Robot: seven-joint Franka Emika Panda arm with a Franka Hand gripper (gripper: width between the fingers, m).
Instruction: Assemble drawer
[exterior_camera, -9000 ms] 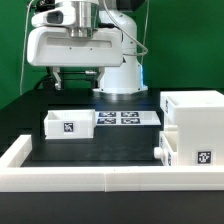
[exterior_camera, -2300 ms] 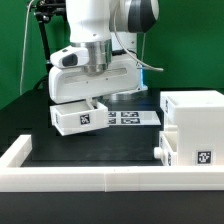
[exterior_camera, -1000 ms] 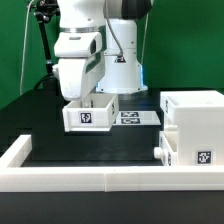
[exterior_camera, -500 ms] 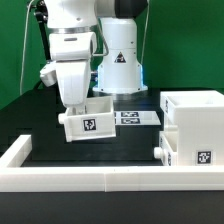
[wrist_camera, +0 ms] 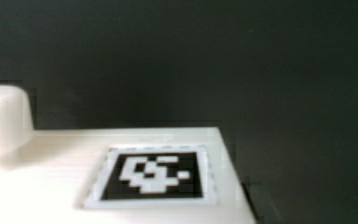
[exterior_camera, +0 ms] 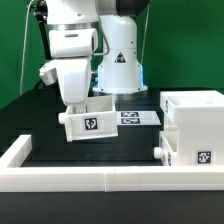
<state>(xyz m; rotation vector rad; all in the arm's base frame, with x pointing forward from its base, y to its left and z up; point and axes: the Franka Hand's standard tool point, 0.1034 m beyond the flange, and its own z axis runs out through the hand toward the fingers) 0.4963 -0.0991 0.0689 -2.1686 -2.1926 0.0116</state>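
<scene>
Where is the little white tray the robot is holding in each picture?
Exterior view: the small tray hangs tilted under the gripper, on the exterior view's left of the housing.
Wrist view: the small tray fills the near part.
Shared landmark: its black-and-white tag.

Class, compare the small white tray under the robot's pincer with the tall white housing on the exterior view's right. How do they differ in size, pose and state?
The tray is small and low; the housing is tall and boxy. The tray is tilted and seems lifted off the table by the pincer; the housing stands level, untouched. The tray is alone; the housing already has a knobbed tray at its side. Both are white and carry square black-and-white tags.
</scene>
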